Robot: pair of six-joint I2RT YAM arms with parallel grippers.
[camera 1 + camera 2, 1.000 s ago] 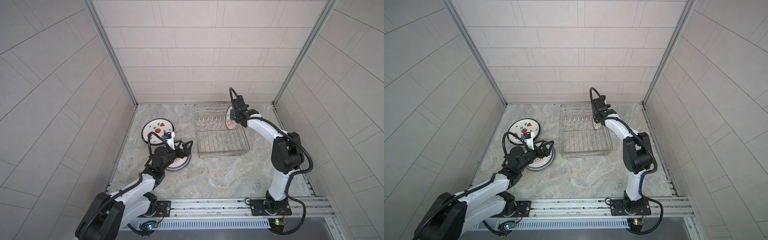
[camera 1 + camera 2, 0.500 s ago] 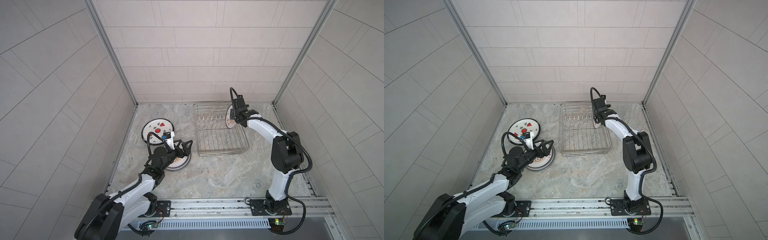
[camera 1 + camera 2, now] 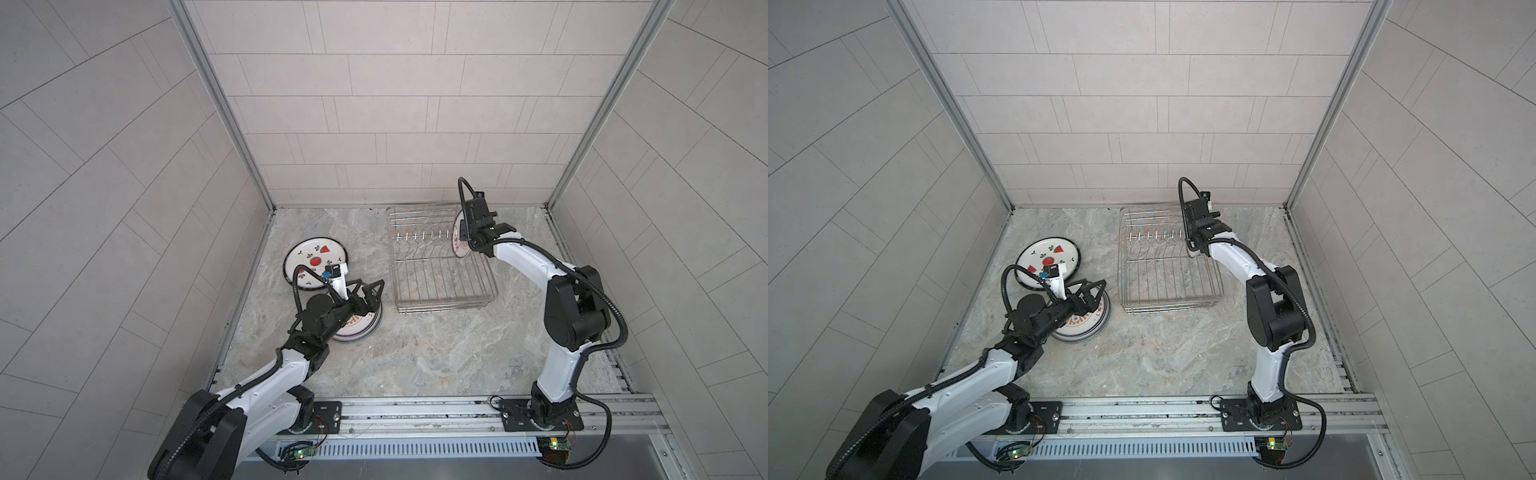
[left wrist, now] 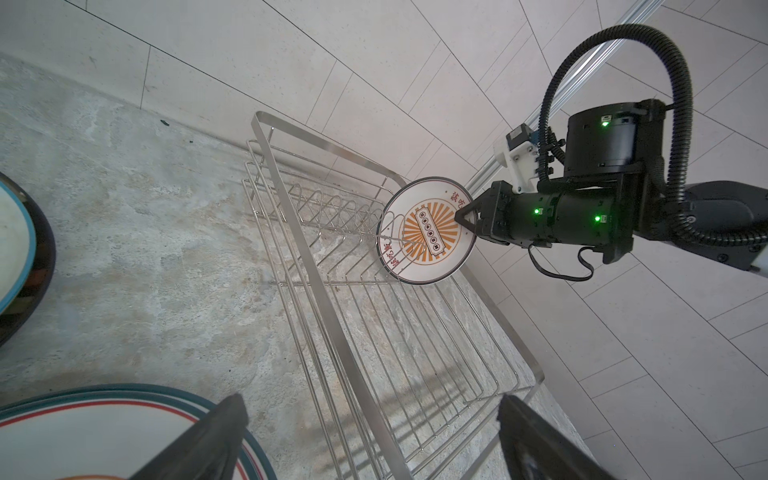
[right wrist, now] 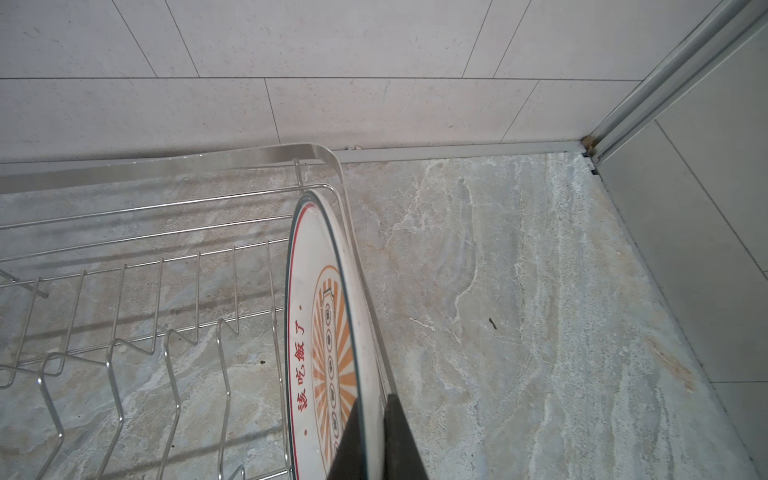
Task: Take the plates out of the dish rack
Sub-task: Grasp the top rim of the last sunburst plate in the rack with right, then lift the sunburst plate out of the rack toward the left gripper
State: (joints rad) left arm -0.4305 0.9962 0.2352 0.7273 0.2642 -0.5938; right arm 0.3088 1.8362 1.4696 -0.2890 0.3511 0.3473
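You are almost done: only the sunburst plate (image 4: 424, 232) stands in the dish rack (image 3: 440, 286), your right claw (image 4: 464, 217) pinched shut on its rim, while the watermelon plate (image 3: 311, 257) and a stack of plates (image 3: 353, 332) lie on the surface (image 3: 415, 357) beside the rack, and your left claw (image 3: 368, 293) hangs wide open and empty over the stack.

2 white-and-black arms were mounted side by side. The left arm (image 3: 266, 374) stretched low and forward, with the left tool (image 4: 370, 401) spread wide, empty. The right arm (image 3: 528, 258) bent at a raised elbow and reached toward the back, where the right tool (image 4: 464, 217) was pinched shut on the rim of a sunburst plate (image 4: 424, 232).
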